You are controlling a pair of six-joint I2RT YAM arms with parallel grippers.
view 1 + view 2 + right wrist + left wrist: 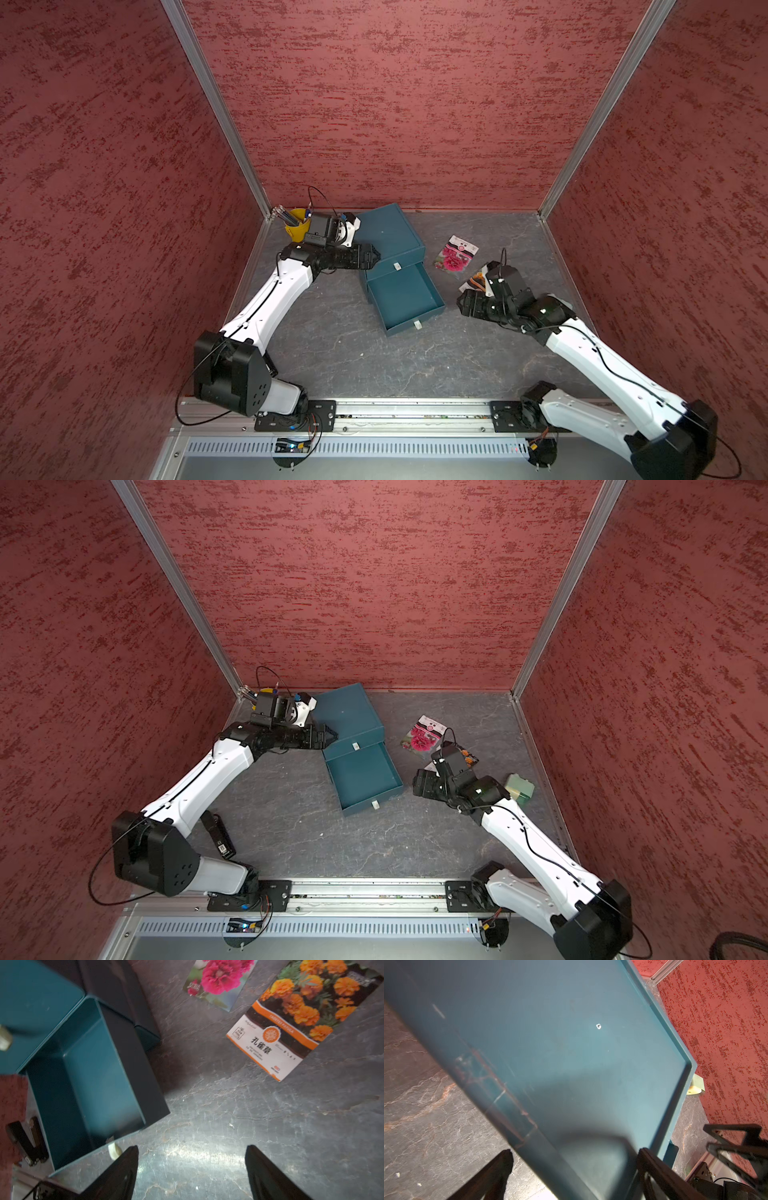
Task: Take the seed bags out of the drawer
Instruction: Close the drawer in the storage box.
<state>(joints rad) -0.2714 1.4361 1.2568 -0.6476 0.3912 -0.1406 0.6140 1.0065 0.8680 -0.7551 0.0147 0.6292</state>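
Note:
The teal chest [386, 232] has its lower drawer [415, 326] pulled out, and the inside of the drawer [89, 1076] is bare. Two seed bags lie flat on the table to its right. One is a pink-flower bag [456, 253] [218, 978]. The other is an orange marigold bag [291, 1022], half hidden under my right wrist in both top views [469, 759]. My right gripper [191, 1149] [460, 302] hangs open over bare table between drawer and bags, holding nothing. My left gripper [575, 1155] [376, 257] is open, its fingers straddling the chest's left corner.
A yellow cup of pens [297, 224] stands in the back left corner behind my left wrist. A pale green box [519, 787] sits near the right wall by my right arm. A black stapler-like object [218, 833] lies near the left arm's base. Red walls enclose three sides.

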